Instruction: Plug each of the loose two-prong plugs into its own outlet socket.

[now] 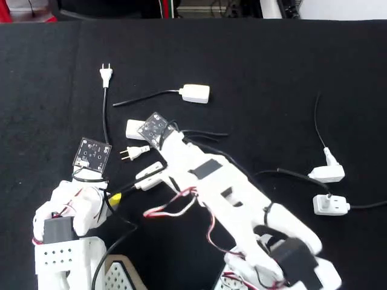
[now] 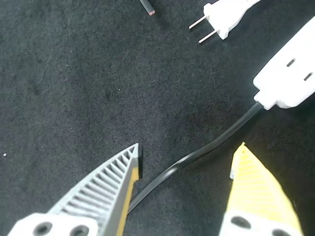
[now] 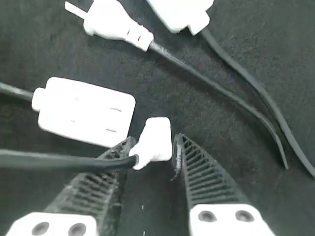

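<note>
Showing a black table [image 1: 272, 60] from above, strewn with white plugs, sockets and black cords. Pinching a white two-prong plug [image 3: 157, 132] between the fingers of the right gripper [image 3: 153, 140], near the table's middle, with the plug's black cord [image 3: 49, 161] trailing out past one finger. Holding that plug just beside a white socket block [image 3: 83, 113], slotted face up; not possible telling whether touching.

Holding the left gripper [image 2: 189, 146] spread wide at the near left, gripping nothing, with a grey finger [image 2: 106, 189] and a yellow finger [image 2: 256, 187] straddling a black cable [image 2: 197, 153] running into a long white outlet [image 2: 288, 69]. Showing a loose plug [image 2: 221, 14] just past that outlet, prongs bare.

Also showing a far-left plug [image 1: 106, 74], a back socket [image 1: 195, 93] beyond the middle, and, by the right edge, a farther cord end [image 1: 327, 174] just beside a nearer cord end [image 1: 331, 205], both too small for telling plug from socket.
</note>
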